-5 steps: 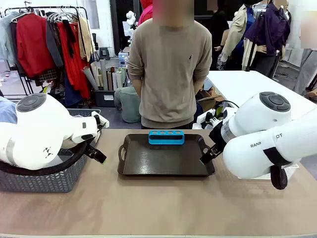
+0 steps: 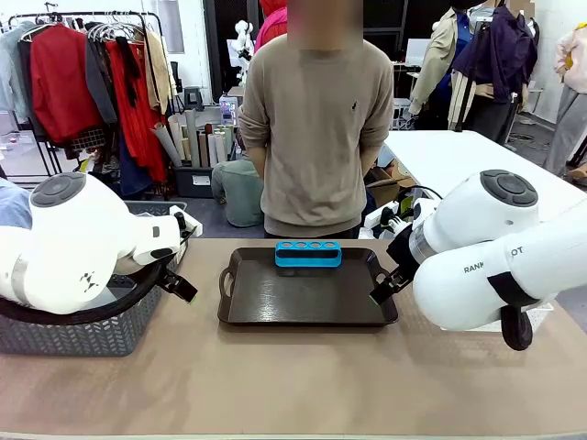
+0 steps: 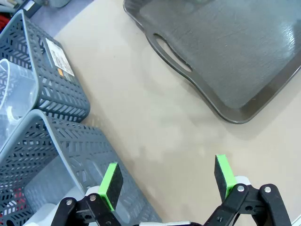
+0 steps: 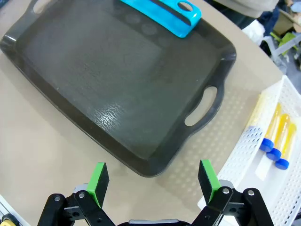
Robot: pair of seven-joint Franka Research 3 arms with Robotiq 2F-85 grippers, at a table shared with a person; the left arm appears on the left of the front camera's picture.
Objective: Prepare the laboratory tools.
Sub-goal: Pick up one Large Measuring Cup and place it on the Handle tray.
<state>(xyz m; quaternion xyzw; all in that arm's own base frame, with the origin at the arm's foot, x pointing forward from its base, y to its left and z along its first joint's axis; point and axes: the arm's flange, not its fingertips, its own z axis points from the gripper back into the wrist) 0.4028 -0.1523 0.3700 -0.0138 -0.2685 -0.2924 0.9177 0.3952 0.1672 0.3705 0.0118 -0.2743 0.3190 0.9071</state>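
Slim yellow-liquid test tubes with blue caps (image 4: 275, 136) lie in a white mesh basket (image 4: 244, 155) to the right of the tray. A clear plastic beaker (image 3: 16, 92) sits inside a grey mesh basket (image 3: 56, 80). The conical flask is out of view. My left gripper (image 3: 167, 178) (image 2: 186, 259) hangs open over bare table between the grey baskets and the tray. Over the tray's near right corner, my right gripper (image 4: 152, 177) (image 2: 387, 266) is open too, holding nothing.
A dark brown handled tray (image 2: 307, 298) lies mid-table with a blue tube rack (image 2: 308, 253) (image 4: 162, 14) at its far edge. A second grey basket (image 3: 51, 165) sits under my left wrist. A person stands behind the table, hands behind the back.
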